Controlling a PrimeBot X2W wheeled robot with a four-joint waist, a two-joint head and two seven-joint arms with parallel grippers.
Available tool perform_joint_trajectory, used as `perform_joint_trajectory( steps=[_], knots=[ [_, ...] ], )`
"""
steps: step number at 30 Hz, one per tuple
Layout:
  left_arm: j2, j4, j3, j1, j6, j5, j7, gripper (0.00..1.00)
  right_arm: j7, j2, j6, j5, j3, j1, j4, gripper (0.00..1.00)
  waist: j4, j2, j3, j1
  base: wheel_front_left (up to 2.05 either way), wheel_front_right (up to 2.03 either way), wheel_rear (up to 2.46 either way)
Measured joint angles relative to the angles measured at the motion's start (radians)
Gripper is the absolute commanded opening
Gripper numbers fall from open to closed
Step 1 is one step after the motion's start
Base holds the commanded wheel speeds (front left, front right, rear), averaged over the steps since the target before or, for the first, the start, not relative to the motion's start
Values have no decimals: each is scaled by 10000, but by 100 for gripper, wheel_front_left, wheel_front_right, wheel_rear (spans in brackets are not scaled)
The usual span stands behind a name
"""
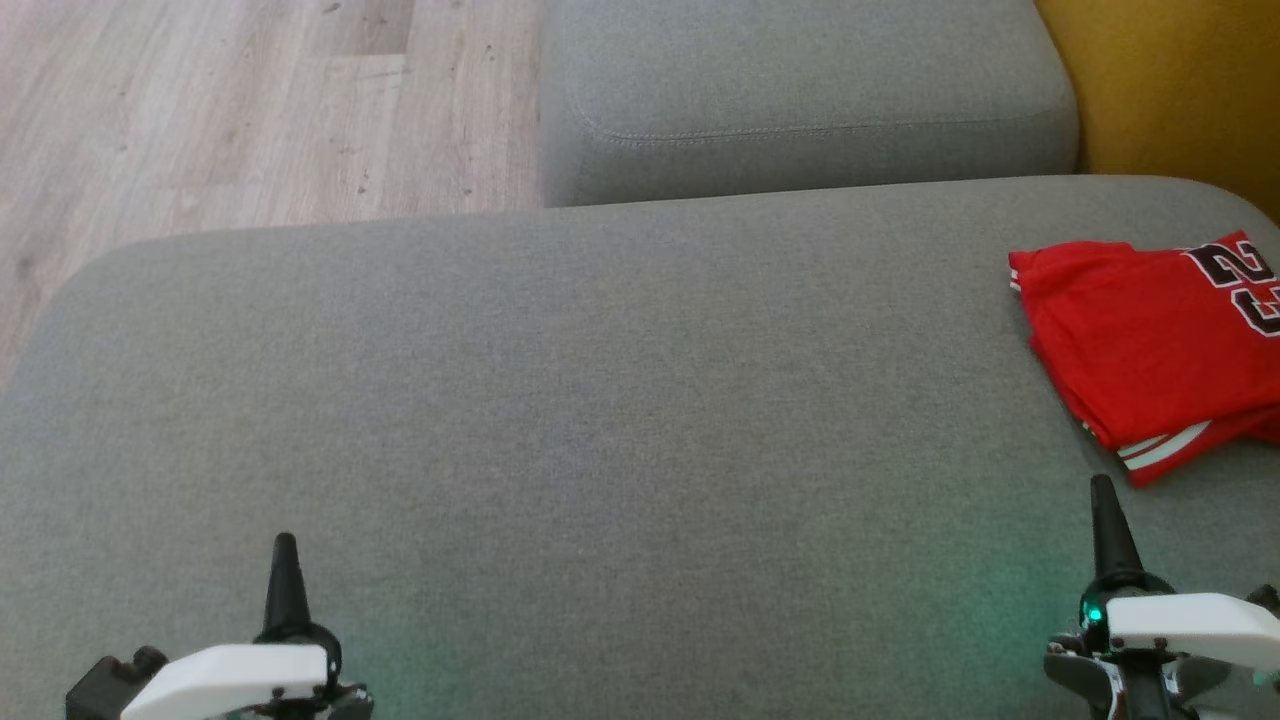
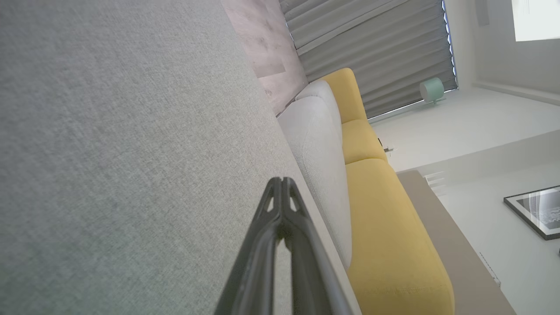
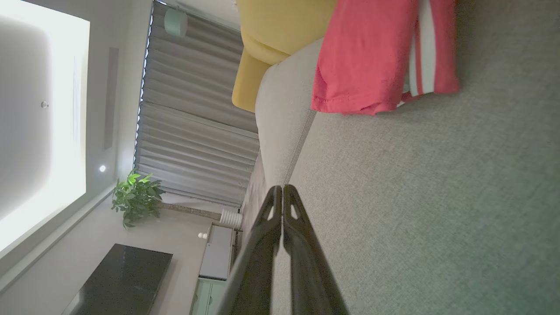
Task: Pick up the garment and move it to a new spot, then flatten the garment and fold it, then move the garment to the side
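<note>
A wide grey sofa cushion (image 1: 600, 400) spreads before you, with wood floor (image 1: 200, 120) past its far left corner. At lower left, your left gripper (image 1: 285, 548) hovers with its fingers pressed together, holding nothing. At lower right, your right gripper (image 1: 1103, 490) is likewise closed and empty. The folded red garment (image 1: 1140, 340) lies at the cushion's right edge, just beyond that gripper's tip and apart from it.

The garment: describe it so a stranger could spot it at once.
Start at the wide grey cushion before the robot and follow it to its right edge. A folded jersey lies flat there, beyond the right gripper. It alone is red, with black numerals and white stripes.
</note>
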Motion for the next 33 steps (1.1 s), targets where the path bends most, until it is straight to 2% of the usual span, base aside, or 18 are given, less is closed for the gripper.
perform_joint_trajectory(
  steps=[30,33],
  knots=[
    [-15,416,913,-890,-525,-3624,882,0,846,-17,0,3561,-474,-876,305,0,-285,0,322,0,0,0,0],
    [-27,431,918,-964,-525,-3699,955,0,846,-21,0,3641,-497,-1023,322,0,-285,0,322,0,0,0,0]
  ],
)
